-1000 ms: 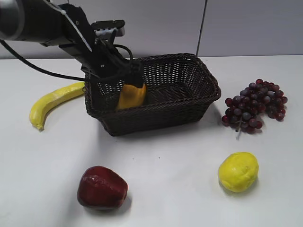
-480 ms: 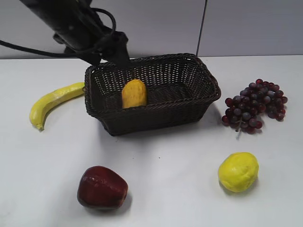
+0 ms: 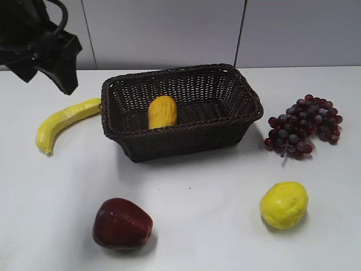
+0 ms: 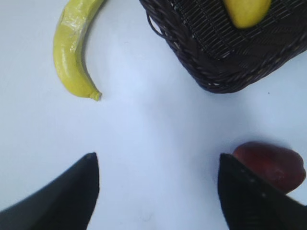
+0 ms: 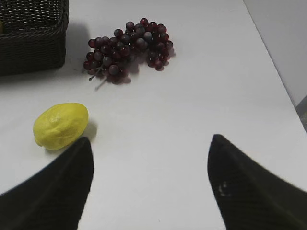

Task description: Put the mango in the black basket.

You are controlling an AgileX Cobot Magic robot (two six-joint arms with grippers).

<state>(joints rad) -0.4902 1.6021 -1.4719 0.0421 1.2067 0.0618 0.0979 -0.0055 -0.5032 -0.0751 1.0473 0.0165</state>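
The yellow-orange mango (image 3: 162,112) lies inside the black basket (image 3: 186,144), just left of its middle. It also shows in the left wrist view (image 4: 247,12) inside the basket (image 4: 225,72). My left gripper (image 4: 156,160) is open and empty, raised above the table at the far left of the exterior view (image 3: 53,70), well apart from the basket. My right gripper (image 5: 149,141) is open and empty over bare table; it is out of the exterior view.
A banana (image 3: 62,121) lies left of the basket. A red apple (image 3: 122,223) sits at the front left, a lemon (image 3: 284,205) at the front right, and dark grapes (image 3: 304,127) right of the basket. A grey wall stands behind the white table.
My left gripper let go of the mango inside the basket, then rose and withdrew to the far left. The mango stays in the basket.
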